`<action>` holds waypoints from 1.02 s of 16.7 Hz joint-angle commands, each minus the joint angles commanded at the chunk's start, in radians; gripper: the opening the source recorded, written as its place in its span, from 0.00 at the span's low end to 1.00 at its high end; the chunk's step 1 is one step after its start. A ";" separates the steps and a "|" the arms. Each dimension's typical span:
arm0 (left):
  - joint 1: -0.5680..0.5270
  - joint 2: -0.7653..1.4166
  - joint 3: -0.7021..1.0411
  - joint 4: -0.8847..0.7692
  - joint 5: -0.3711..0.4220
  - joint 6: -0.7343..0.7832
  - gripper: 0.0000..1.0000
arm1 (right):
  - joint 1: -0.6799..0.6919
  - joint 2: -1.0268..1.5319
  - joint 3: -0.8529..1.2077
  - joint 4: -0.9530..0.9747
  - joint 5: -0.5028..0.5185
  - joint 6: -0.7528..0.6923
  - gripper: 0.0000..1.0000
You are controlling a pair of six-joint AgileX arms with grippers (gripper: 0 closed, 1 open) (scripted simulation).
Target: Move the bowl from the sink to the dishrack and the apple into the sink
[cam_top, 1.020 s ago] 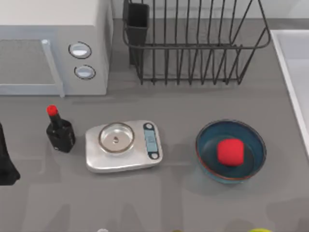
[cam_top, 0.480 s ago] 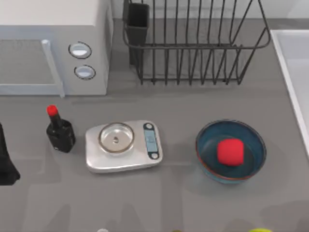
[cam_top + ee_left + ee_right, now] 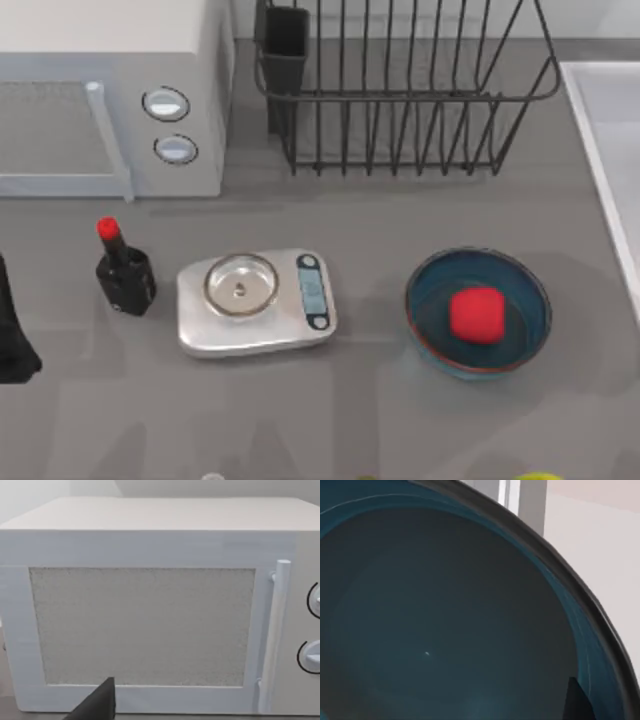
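The grey table (image 3: 380, 410) carries everything here, with the white microwave (image 3: 110, 90) parked in the top view's far left corner and the empty black wire dishrack (image 3: 400, 100) right next to it, its cutlery cup at the corner nearest the microwave. The sink (image 3: 610, 150) is just a pale rim along the right edge, so it's a short hop from there to the rack. Then there's a blue bowl (image 3: 478, 312) sitting on the table in front of the rack, near the sink, with the red apple (image 3: 476, 314) resting inside it, so the apple has to come out of that bowl to reach the sink. The right wrist view is looking down into another blue bowl (image 3: 435, 620), very close; my guess is that's the one in the sink and the right arm is going for it, but I can't tell how its gripper stands. There's also a kitchen scale (image 3: 257, 302) mid-table and a little black bottle with a red cap (image 3: 124, 270) beside it. The left arm sits idle at the left edge facing the microwave door, gripper state unclear too.
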 joint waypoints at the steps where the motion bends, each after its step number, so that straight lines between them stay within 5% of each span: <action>1: 0.000 0.000 0.000 0.000 0.000 0.000 1.00 | 0.081 0.009 -0.001 0.078 0.042 0.039 0.00; 11: 0.000 0.000 0.000 0.000 0.000 0.000 1.00 | 0.879 0.094 -0.015 0.875 0.488 0.418 0.00; 17: 0.000 0.000 0.000 0.000 0.000 0.000 1.00 | 1.113 0.100 -0.006 1.127 0.643 0.535 0.00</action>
